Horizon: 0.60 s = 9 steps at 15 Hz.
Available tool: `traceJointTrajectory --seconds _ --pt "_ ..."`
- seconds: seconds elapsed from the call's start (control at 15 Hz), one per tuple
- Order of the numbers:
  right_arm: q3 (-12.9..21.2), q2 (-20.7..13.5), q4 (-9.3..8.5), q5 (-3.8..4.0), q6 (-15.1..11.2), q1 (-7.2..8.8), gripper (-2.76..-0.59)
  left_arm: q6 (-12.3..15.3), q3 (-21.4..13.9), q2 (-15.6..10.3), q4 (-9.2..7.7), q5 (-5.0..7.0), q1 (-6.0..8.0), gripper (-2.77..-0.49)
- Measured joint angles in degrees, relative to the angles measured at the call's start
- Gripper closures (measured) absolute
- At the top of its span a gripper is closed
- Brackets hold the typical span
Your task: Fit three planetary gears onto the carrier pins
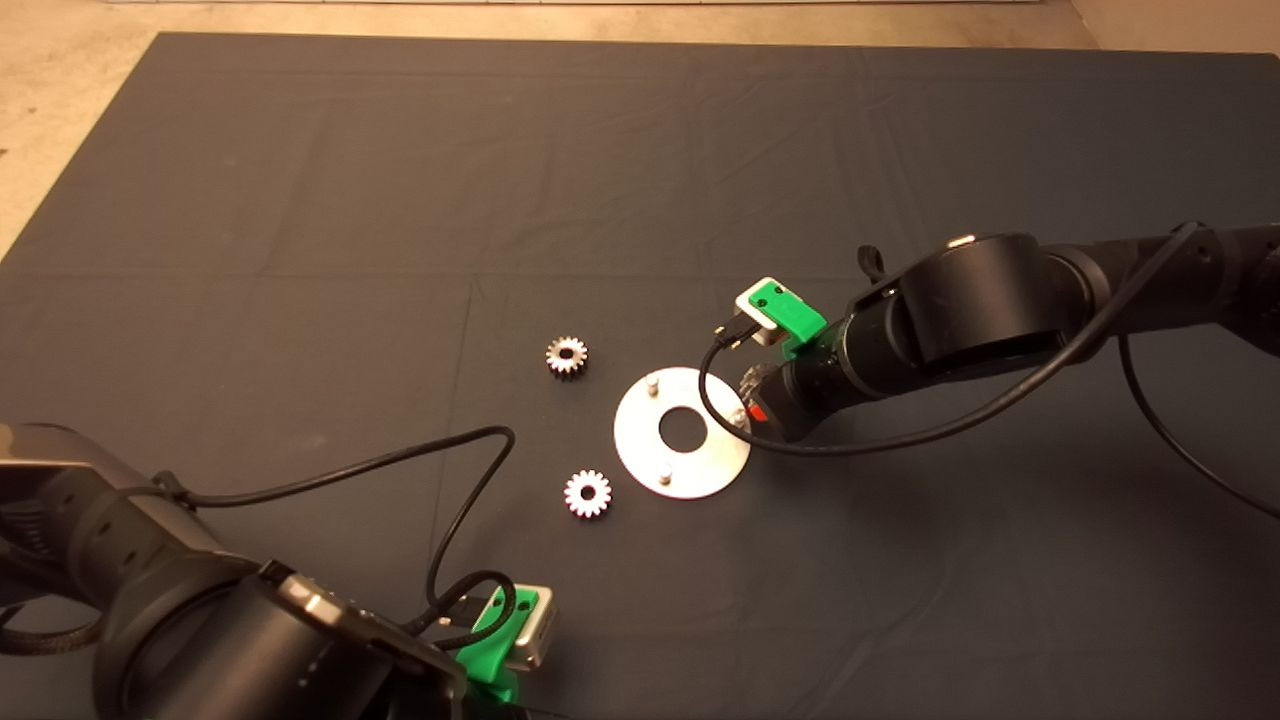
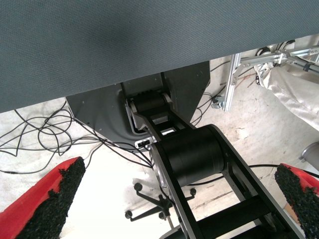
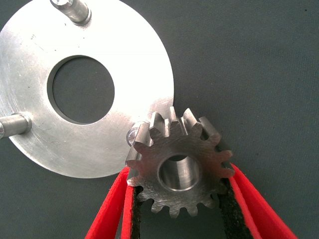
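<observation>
Premises present as a robotics lab or workshop. A dark mat point(image 1: 400, 200) covers the table; loose cables point(image 2: 45, 134) and an aluminium frame point(image 2: 234, 79) occupy the concrete floor point(image 2: 239, 129).

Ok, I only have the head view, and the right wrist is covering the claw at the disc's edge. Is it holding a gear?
Observer: Yes. The right wrist view shows the right claw gripping a gear between its red fingers.
Operator: Is its bore on the pin?
Observer: No. The nearest pin stands just outside the gear's teeth, and the bore is empty.
Operator: And the left claw?
Observer: The left claw is open and holds nothing. Its camera shows cables beyond the mat.
</observation>
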<state>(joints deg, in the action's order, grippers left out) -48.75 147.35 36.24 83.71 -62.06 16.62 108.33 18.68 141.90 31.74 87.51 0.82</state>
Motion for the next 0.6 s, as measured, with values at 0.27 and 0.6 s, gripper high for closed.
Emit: traceJointTrajectory --seconds 0.27,0.6 --pt "0.0 0.0 -0.01 -0.01 -0.1 -0.3 -0.89 0.0 0.0 0.0 0.0 -0.01 0.0 -2.77" --pt "0.0 0.7 -0.02 -0.06 -0.1 -0.88 -0.89 0.0 0.0 0.0 0.0 0.0 0.0 -2.77"
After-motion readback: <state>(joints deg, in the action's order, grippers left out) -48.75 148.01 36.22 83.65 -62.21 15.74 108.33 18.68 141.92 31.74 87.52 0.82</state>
